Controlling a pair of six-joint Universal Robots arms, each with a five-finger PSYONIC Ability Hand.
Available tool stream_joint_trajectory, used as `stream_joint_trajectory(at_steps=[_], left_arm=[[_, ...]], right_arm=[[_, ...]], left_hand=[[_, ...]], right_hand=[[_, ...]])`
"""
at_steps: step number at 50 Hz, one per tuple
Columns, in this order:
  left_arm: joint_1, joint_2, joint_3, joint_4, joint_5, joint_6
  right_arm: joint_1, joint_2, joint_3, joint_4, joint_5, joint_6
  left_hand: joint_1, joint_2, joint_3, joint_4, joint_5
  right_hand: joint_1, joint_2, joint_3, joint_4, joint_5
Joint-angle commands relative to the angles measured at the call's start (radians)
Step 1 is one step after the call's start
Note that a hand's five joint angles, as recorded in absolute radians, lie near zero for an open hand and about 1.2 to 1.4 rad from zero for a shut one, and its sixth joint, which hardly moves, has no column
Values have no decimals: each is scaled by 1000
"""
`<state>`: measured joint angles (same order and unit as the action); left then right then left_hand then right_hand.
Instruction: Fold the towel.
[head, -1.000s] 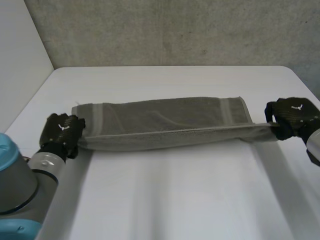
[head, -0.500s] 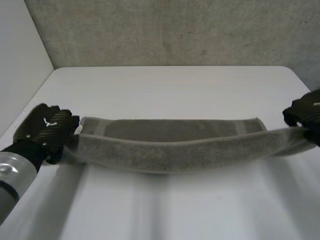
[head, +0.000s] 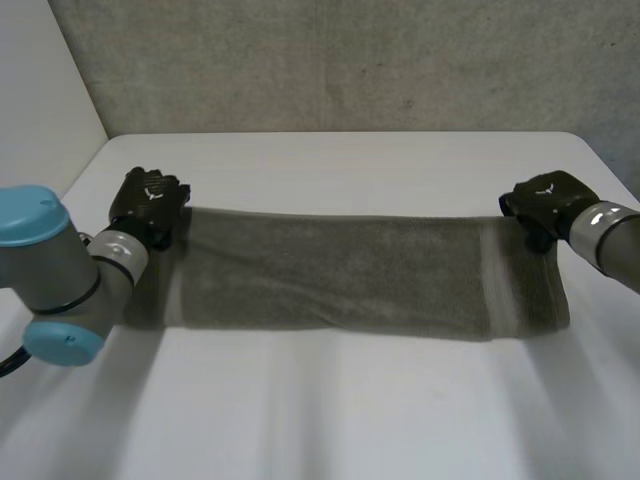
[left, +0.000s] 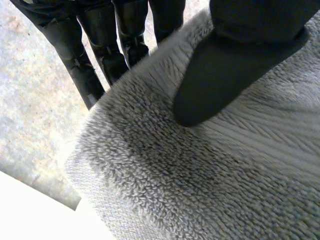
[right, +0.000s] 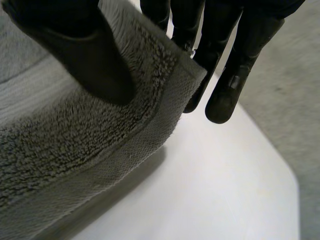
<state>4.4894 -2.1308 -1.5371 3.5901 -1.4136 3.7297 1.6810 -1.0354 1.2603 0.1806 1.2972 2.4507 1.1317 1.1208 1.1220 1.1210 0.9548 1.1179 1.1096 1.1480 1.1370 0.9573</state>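
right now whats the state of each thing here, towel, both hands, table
towel: spread out wide between the two hands, one end held by each, its right-hand corner lifted off the table
left hand: shut on the towel's corner, thumb on one face, fingers behind
right hand: shut on the opposite corner, pinching it the same way
table: white, bare in front of the towel
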Motion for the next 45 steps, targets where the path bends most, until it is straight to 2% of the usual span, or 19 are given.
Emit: stream_joint_trajectory(at_steps=[1, 9, 15, 24, 31, 35, 45], left_arm=[[-21, -86, 54, 32, 2, -4], [-27, -72, 2, 65, -2, -5], [-22, 34, -105, 67, -8, -7], [-22, 213, -314, 79, -5, -39], [-19, 235, -351, 108, -7, -151], [-12, 236, -350, 108, -5, -212], [-9, 236, -356, 108, -7, -223]], right_arm=[[54, 51, -5, -136, 141, 1], [60, -4, 24, -148, 162, 22], [48, -97, 111, -144, 140, 57], [45, -224, 349, -128, 113, 45], [-12, -222, 484, -145, 90, 27], [-33, -180, 527, -216, 42, 25], [-60, -92, 522, -340, 40, 24]], left_hand=[[-917, -906, -908, -906, -915], [-951, -940, -941, -940, -948], [-948, -937, -938, -937, -945], [-939, -928, -929, -928, -936], [-924, -913, -914, -913, -922], [-915, -904, -906, -905, -913], [-915, -904, -906, -905, -913]], right_hand=[[-943, -935, -973, -962, -957], [-943, -935, -973, -962, -957], [-943, -935, -973, -962, -957], [-939, -931, -969, -958, -953], [-807, -799, -837, -826, -821], [-713, -705, -743, -732, -727], [-399, -390, -429, -418, -413]])
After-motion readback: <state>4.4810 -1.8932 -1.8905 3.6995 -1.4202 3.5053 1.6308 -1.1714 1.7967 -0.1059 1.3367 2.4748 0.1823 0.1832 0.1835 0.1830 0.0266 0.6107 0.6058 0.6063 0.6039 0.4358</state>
